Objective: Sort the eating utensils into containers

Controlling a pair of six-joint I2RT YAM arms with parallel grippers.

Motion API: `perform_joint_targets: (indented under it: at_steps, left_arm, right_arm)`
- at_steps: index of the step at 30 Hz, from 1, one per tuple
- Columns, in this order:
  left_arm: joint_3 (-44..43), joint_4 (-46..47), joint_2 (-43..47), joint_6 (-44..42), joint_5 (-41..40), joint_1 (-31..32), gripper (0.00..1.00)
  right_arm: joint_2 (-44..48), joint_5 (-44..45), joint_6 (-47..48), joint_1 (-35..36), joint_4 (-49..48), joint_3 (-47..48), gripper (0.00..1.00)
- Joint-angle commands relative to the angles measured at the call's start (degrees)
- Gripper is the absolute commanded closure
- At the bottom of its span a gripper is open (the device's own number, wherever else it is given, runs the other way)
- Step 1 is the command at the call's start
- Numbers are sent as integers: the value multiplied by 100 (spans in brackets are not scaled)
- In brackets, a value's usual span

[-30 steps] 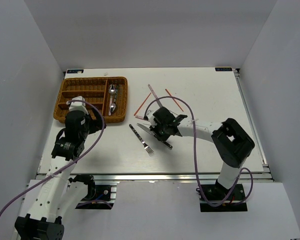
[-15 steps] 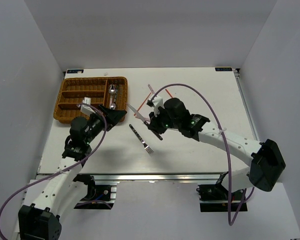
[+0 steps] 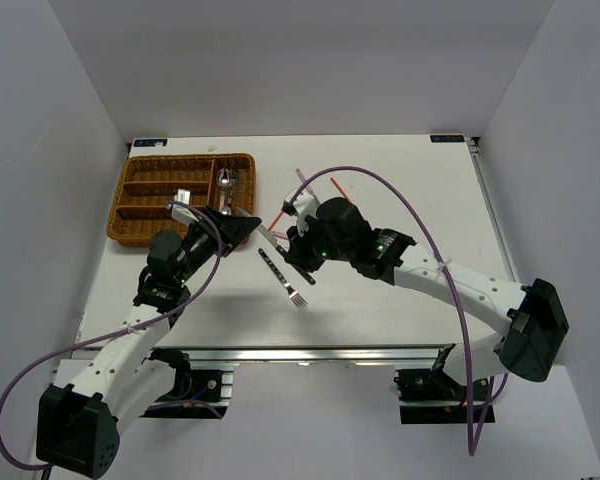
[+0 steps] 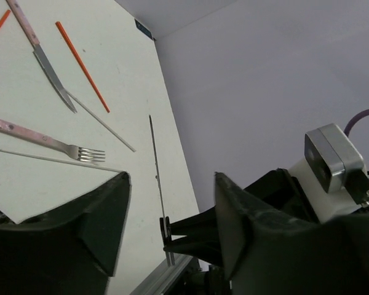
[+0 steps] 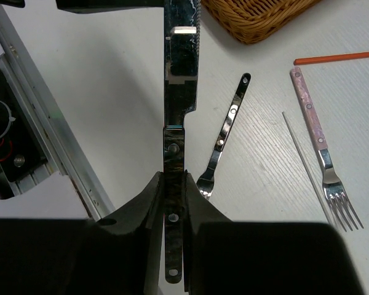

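Right wrist view had the right pincer clamped on the dark handle of the knife, with the blade running straight out toward the wicker tray. Just off the tray's near right corner, the left pincer gaped open and empty, facing the blade tip. It looked like a handover, the left arm being nearer the tray.

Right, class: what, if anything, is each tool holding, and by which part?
The right tool grips the knife by its dark riveted handle. The left tool holds nothing; it is open.
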State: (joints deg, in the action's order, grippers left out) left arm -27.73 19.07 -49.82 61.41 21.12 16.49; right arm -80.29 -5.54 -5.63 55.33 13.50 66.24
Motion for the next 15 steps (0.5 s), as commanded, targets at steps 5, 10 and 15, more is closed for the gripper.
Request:
perform_joint_targets:
  at_steps: [5,10,15]
  left_arm:
    - [-180,378,-281,-67,-12,65,65]
    - [-321,255,-590,-208,41,74,78]
    - [-426,-541,-503,-550,-449,65,100]
  right_arm:
    - [-74,0,-17,224,-40,469,100]
    - [-92,79,-9,276,-84,557,100]
    - [-22,360,-34,268,-128,513,86]
